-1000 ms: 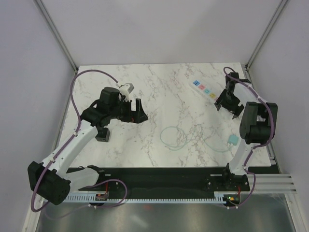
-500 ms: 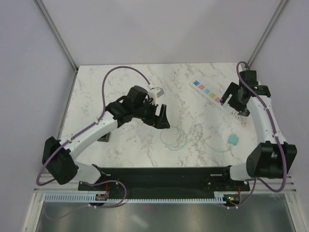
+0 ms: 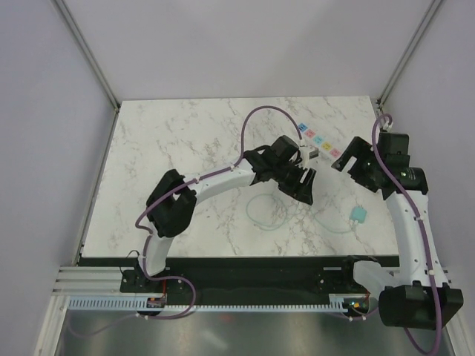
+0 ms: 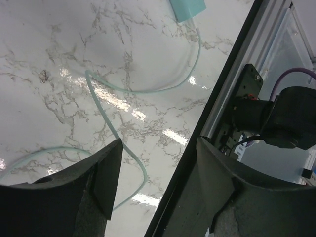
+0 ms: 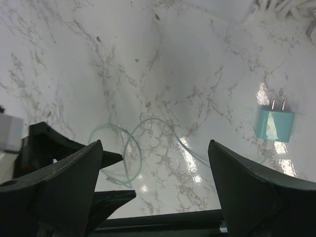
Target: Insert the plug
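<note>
1. The white marble-patterned table [image 3: 171, 141] fills the workspace, and everything else lies on it or hangs over it.
2. The left white-and-black arm [image 3: 215, 178] reaches across to right of centre. The right white-and-black arm [image 3: 412, 215] rises along the right edge and bends inward.
3. The long white power strip with coloured squares [image 3: 318, 139] lies slanted at the far right. Its near stretch is partly hidden behind the right gripper.
4. The thin pale-green coiled cable [image 3: 266, 211] [image 4: 106, 111] [image 5: 133, 143] loops at the table's centre and trails right to the plug.
5. The left gripper [image 3: 306, 185] [image 4: 158, 148] hangs on the near side of the strip. Its jaws are spread with nothing between them, and the left wrist view shows cable and marble beneath.
6. The right gripper [image 3: 355, 167] [image 5: 155, 148] sits just right of the strip. Its jaws are spread wide and it is empty.
7. The small teal two-pronged plug block [image 3: 358, 215] [image 4: 187, 7] [image 5: 274, 124] lies flat on the marble. It is on the near side of the right gripper, apart from the strip and touched by neither gripper. In the right wrist view its metal prongs point up the frame.
</note>
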You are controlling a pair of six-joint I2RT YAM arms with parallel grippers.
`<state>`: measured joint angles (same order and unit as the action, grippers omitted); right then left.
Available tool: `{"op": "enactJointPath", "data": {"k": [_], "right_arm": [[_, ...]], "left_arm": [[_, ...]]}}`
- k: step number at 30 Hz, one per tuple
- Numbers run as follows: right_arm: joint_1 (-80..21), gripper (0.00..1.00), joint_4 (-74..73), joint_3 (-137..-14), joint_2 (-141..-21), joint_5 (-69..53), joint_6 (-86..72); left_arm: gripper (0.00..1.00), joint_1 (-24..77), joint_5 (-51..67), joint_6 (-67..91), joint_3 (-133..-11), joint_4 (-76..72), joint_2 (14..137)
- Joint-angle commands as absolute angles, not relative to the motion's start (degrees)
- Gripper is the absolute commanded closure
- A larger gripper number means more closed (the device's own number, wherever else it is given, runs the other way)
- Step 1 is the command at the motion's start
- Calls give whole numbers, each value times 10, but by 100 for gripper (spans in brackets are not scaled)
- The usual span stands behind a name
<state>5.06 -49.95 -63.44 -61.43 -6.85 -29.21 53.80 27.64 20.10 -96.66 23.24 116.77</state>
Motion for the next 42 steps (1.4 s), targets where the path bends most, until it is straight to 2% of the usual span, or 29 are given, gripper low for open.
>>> {"op": "enactJointPath", "data": {"k": [1,6,7,8,13,14,16,17,22,31,38,39,40,41,42], "right_arm": [[53,5,-467,-642,-577,-99,-309],[51,6,-430,-620,-563,-136,-337],[52,6,-425,-618,-562,-139,-343],[50,7,-422,-613,-558,-143,-343],[45,8,-407,-599,-560,-171,-335],[45,8,-409,-599,-559,-165,-333],[45,9,-413,-597,-559,-153,-332],[44,9,-414,-592,-561,-150,-333],[23,11,-416,-549,-591,-156,-309],[11,21,-432,-457,-582,-94,-308],[3,26,-417,-417,-585,-98,-320],[3,27,-417,-418,-585,-95,-319],[3,28,-418,-424,-585,-93,-317],[3,28,-420,-429,-585,-93,-312],[3,28,-422,-433,-584,-92,-309]], "left_arm": [[33,539,271,214,-994,230,1175],[48,540,262,223,-911,185,1144],[52,540,264,226,-889,177,1136],[61,540,264,226,-879,170,1132],[71,540,249,229,-813,141,1122],[83,540,248,230,-803,134,1113],[98,540,227,236,-781,129,1097],[98,537,212,239,-774,134,1079],[98,518,69,277,-694,178,999],[98,478,-63,395,-526,248,836],[97,411,-123,372,-501,323,715],[92,408,-122,361,-509,331,702],[67,407,-117,353,-514,346,690],[51,407,-108,344,-521,350,677],[41,407,-97,332,-529,351,674]]}}
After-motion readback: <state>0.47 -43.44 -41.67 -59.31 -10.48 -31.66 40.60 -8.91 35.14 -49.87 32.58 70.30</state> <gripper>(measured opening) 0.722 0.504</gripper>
